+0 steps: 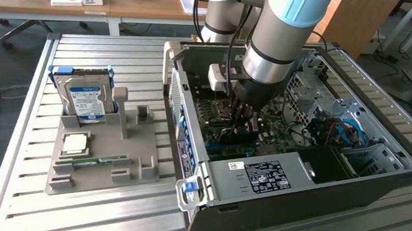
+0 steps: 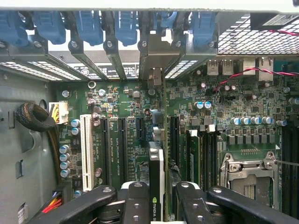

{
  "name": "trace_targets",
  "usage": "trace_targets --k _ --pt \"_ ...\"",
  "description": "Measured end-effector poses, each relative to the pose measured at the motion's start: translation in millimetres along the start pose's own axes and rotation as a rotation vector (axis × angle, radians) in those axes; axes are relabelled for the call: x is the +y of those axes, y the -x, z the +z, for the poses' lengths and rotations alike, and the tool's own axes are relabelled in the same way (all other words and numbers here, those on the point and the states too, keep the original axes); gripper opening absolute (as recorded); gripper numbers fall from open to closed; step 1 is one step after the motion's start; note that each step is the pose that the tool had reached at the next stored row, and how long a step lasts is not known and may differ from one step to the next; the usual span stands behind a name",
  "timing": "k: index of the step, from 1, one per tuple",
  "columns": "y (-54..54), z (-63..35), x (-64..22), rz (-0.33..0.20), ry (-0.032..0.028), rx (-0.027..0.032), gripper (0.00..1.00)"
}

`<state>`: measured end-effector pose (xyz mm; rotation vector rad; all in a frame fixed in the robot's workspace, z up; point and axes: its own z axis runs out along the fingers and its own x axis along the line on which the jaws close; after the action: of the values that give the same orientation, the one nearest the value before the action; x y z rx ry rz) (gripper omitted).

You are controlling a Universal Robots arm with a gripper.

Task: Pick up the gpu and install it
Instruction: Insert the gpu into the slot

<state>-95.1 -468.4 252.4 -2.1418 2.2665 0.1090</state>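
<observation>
green motherboard [image 2: 135,140] under gripper [image 2: 156,196], gpu [image 2: 156,182] pinched edge-on between black fingers [image 2: 135,200].
inside open pc case [image 1: 377,178] lying on its side on slatted metal table [image 1: 109,218]; arm [image 1: 278,38] reaching down into case from above, gripper [image 1: 240,124] low over the board. jaws narrowed onto the card, card upright on its thin edge, lined up along the black expansion slots [image 2: 119,140], just beside white pci slot [image 2: 85,149]; seated or not, cannot tell. card's end toward rear bracket openings with blue clips [image 2: 126,23]. ram sticks [image 2: 194,154] and empty cpu socket [image 2: 247,172] on the far side of card. grey holder tray [image 1: 107,157] at exterior view's left, close beside case, holding blue-labelled hard drive [image 1: 86,100], cpu chip [image 1: 75,144], small ram stick [image 1: 99,160]. power supply with label [image 1: 264,175] in case's near corner.
</observation>
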Motion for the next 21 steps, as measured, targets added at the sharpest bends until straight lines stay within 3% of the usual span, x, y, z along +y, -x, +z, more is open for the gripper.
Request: trace_targets --k 7,11,12,21 --pt "0.0 0.2 0.1 0.000 -0.0001 -0.0006 0.27" --pt "0.0 0.0 0.0 0.000 0.0000 0.0000 0.45" --pt "0.0 0.0 0.0 0.000 0.0000 -0.0001 0.99" --pt "0.0 0.0 0.0 0.000 0.0000 -0.0001 0.99"
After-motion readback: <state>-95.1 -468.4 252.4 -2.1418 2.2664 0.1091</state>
